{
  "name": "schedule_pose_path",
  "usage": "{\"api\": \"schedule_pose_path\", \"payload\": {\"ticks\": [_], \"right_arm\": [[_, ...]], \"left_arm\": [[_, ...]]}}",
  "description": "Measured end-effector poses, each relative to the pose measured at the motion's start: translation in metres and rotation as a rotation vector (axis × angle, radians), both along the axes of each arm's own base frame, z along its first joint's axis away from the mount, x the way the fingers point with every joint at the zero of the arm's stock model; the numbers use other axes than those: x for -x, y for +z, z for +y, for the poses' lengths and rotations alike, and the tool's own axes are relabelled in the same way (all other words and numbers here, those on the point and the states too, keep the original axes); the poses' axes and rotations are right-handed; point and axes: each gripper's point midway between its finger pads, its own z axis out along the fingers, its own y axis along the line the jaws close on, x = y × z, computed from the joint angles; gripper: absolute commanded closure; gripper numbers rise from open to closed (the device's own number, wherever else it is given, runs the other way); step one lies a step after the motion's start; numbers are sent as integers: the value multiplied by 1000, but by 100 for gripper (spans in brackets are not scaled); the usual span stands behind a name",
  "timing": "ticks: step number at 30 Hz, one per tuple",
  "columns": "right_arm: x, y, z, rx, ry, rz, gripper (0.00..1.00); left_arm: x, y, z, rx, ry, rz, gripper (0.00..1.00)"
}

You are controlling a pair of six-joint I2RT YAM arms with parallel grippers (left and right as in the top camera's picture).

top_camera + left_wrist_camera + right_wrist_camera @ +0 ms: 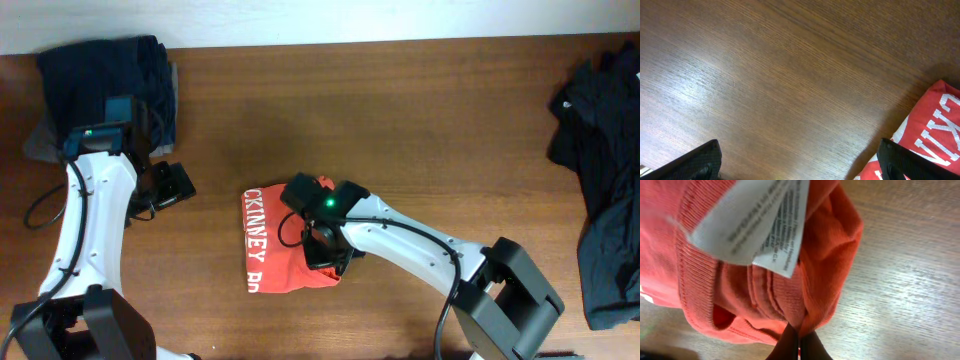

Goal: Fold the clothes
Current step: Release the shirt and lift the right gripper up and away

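T-shirt (278, 264), orange-red, lying bunched and partly folded on the table (420, 120), a little toward 7 o'clock from the middle in the overhead view; white lettering (255, 228) along its 9 o'clock edge, letters turned sideways; its 3 o'clock part hidden under the right gripper (322, 255). Right gripper clenched on a fold of the T-shirt; from the right wrist, two dark fingers (787, 349) pressed together at 6 o'clock with a pinch of orange cloth between them; above the pinch, a ribbed collar (690, 270) and a white label (752, 225) with small grey print, too blurred to read; bare wood toward 3 o'clock. Right arm (420, 240), white, reaching in from 5 o'clock.

Left gripper (170, 186) well apart from the T-shirt, at 9 o'clock of it, over bare wood; jaws released, spread wide, nothing between; in the left wrist view only two black fingertips (702, 161) at 7 and 5 o'clock, wood grain across the rest, and a corner of the T-shirt with lettering at 4 o'clock, just beside the fingertip on that side.

Navy pile (100, 70) at the 10 o'clock corner of the table, stacked fairly squarely, partly behind the left arm (90, 220); under it perhaps a grey cloth (40, 140), only an edge showing. Black heap (600, 160), loose and crumpled, at the 3 o'clock edge, trailing toward 4 o'clock.
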Motion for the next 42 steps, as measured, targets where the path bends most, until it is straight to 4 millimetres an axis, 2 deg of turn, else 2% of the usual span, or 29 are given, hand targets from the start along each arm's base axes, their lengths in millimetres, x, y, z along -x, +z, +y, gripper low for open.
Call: {"api": "schedule_pose_path", "payload": {"ticks": [1, 3, 5, 6, 8, 10, 13, 16, 19, 23, 27, 30, 36, 42], "right_arm": [[-1, 0, -1, 6, 0, -6, 96], [-3, 0, -5, 28, -4, -21, 85], [-7, 0, -11, 59, -4, -42, 83], [-8, 0, -14, 77, -3, -53, 80], [-12, -1, -22, 115, -12, -73, 66], [-13, 0, -29, 145, -10, -80, 62], [-15, 0, -37, 171, -20, -81, 67], [-18, 1, -43, 183, -34, -80, 84], [-22, 11, -43, 180, -46, -79, 93], [-38, 39, -23, 101, -22, -130, 93], [-53, 78, 14, -84, 65, -205, 93], [-53, 91, 29, -168, 119, -223, 93], [-52, 80, 47, -239, 173, -195, 94], [-47, 36, 51, -203, 187, -87, 94]], "left_arm": [[0, 0, 0, 0, 0, 0, 1], [0, 0, 0, 0, 0, 0, 1], [0, 0, 0, 0, 0, 0, 1], [0, 0, 0, 0, 0, 0, 1], [0, 0, 0, 0, 0, 1, 1], [0, 0, 0, 0, 0, 1, 1], [0, 0, 0, 0, 0, 1, 1], [0, 0, 0, 0, 0, 1, 1], [0, 0, 0, 2, 0, 1, 1], [0, 0, -1, 7, 0, 0, 1], [0, 0, -1, 7, 0, -1, 1], [-1, 0, -1, 7, 0, -2, 1], [-1, 0, -1, 7, 0, -4, 1], [-1, 0, -1, 7, 0, -4, 1]]}}
